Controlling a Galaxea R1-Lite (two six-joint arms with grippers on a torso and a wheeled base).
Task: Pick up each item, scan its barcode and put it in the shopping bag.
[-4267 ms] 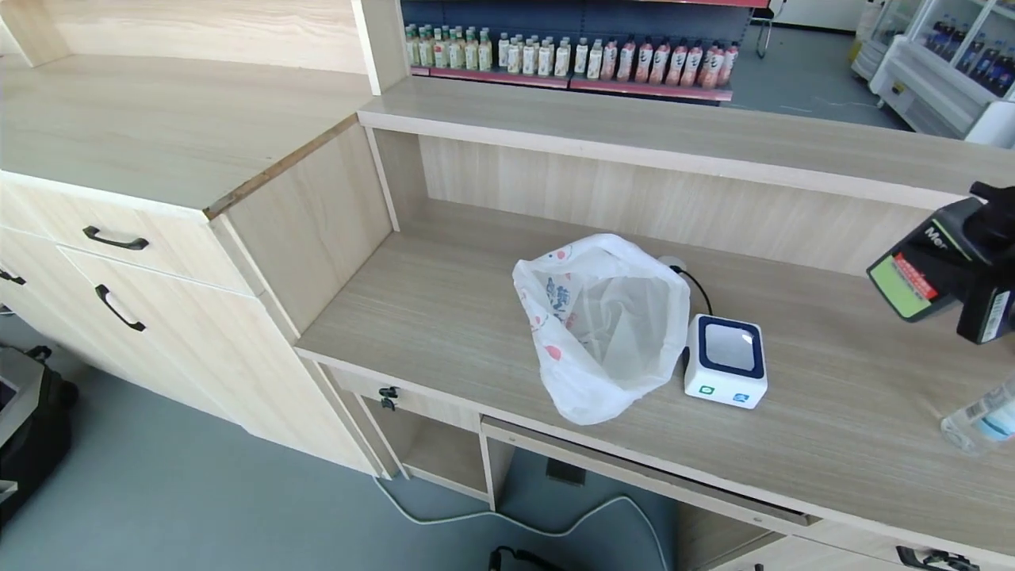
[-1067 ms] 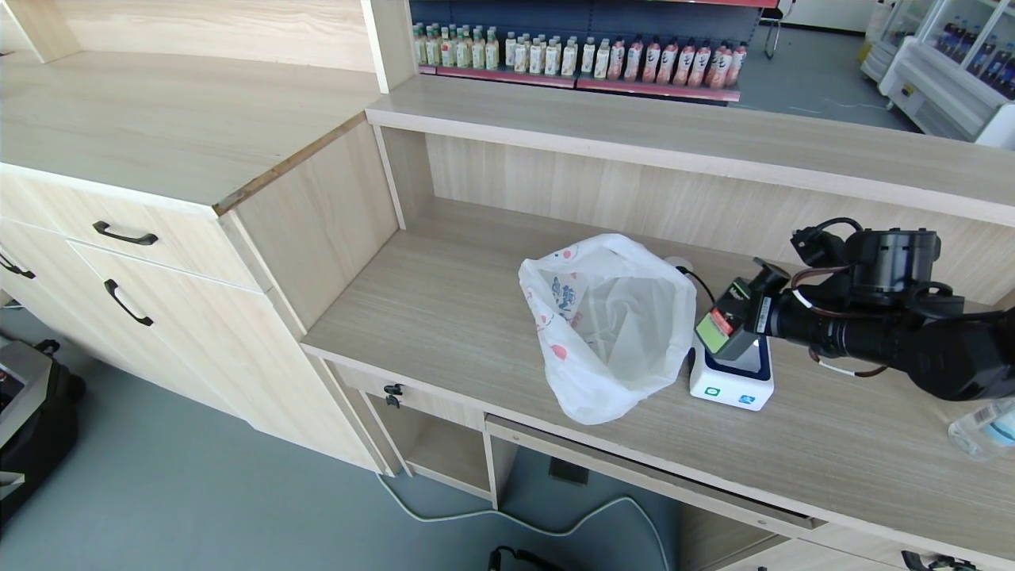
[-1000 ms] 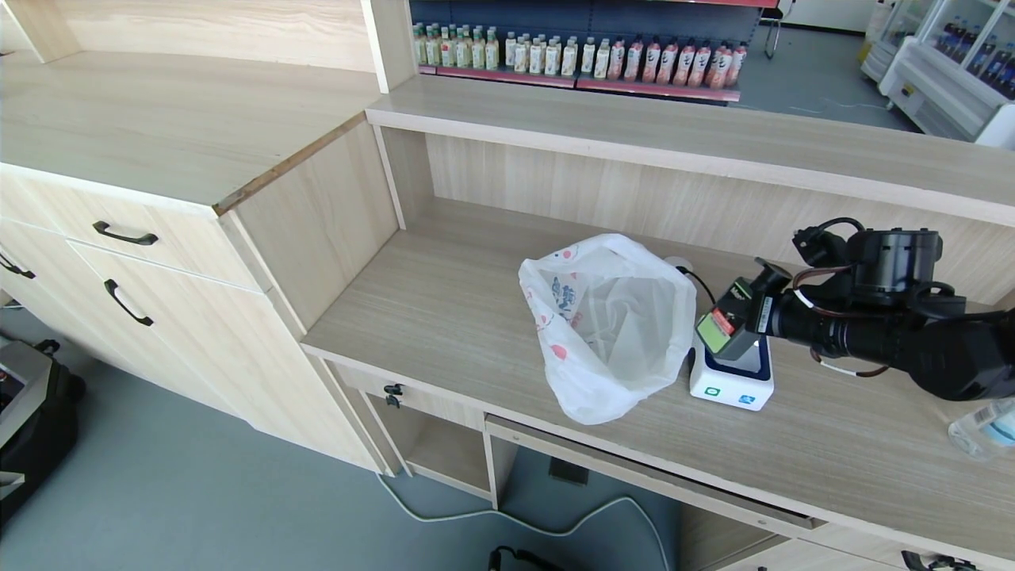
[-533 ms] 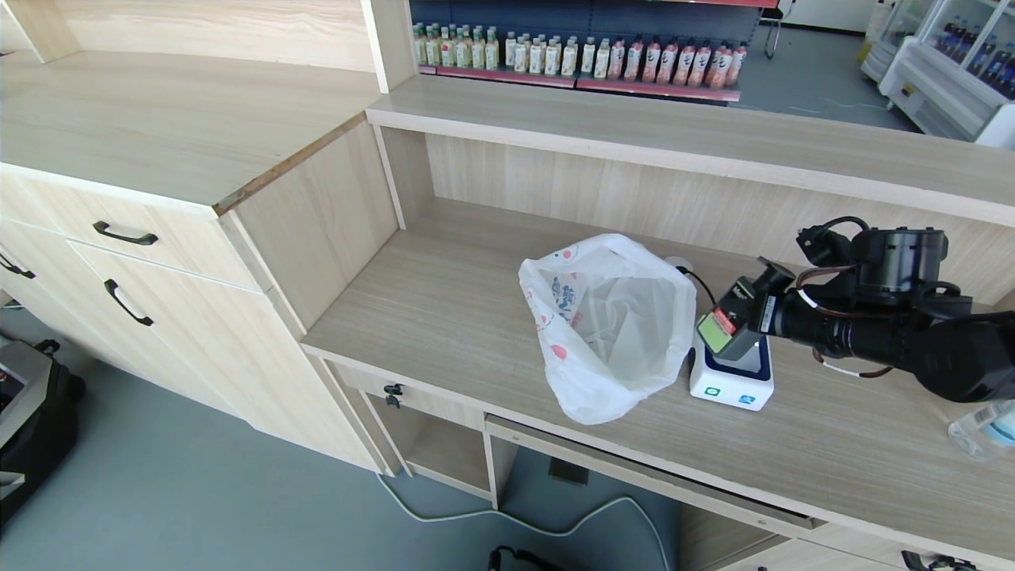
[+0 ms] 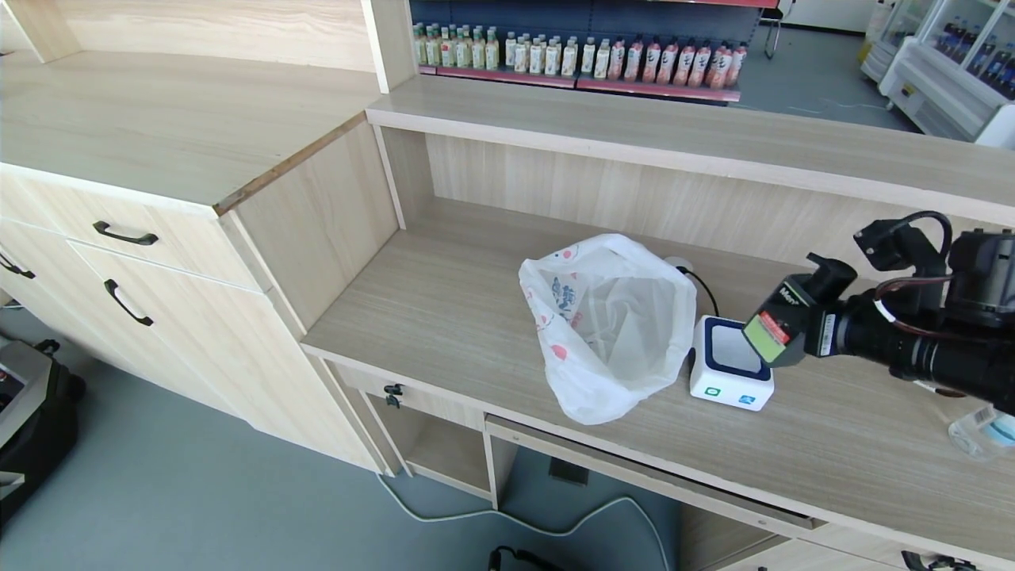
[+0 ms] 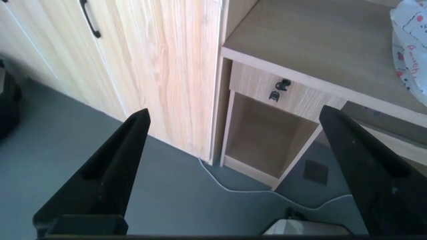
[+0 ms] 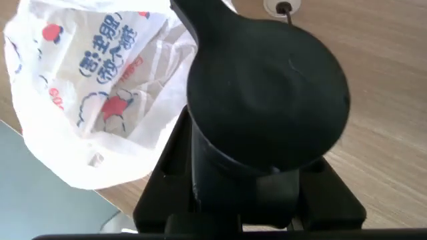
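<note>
Bottle (image 5: 781,325), dark and held tilted by the right gripper (image 5: 821,317) with jaws apparently pinching its body, hung just above the right edge of the scanner (image 5: 729,373), likely to present a barcode, beside the open shopping bag (image 5: 610,325) awaiting it; the left gripper (image 6: 233,113) had its jaws spread, empty.

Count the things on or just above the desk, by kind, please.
Bag: 1
Scanner: 1
Bottle: 2 (dark bottle in the right gripper, clear bottle on the desk)
Total: 4
</note>
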